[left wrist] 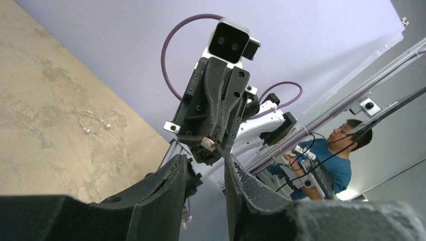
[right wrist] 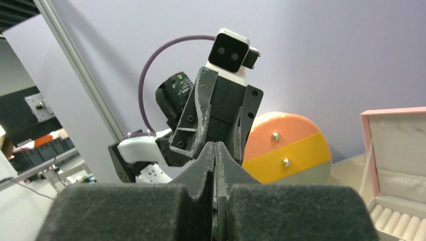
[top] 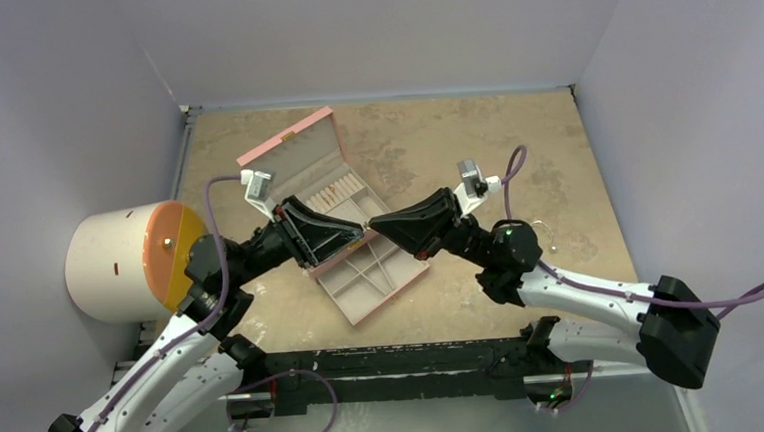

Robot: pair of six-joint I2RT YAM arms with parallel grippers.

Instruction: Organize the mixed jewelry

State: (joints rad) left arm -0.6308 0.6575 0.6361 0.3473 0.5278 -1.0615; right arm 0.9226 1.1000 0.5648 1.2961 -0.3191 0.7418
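My right gripper point(top: 371, 223) is shut and pinches a tiny gold ring point(left wrist: 208, 144) at its tip, above the open pink compartmented box point(top: 387, 284). My left gripper point(top: 358, 231) is open and faces it tip to tip. In the left wrist view my left gripper point(left wrist: 205, 156) has a finger on each side just below the ring, without touching it. In the right wrist view the right gripper point(right wrist: 215, 146) shows closed fingers and the ring is hidden. A thin wire bracelet point(top: 550, 238) lies on the table at the right and also shows in the left wrist view point(left wrist: 90, 122).
The box's lid point(top: 289, 147) stands open at the back, and its roll slots point(top: 341, 190) hold some small gold pieces. A white cylinder with an orange and yellow end point(top: 120, 262) lies at the left edge. Walls surround the table.
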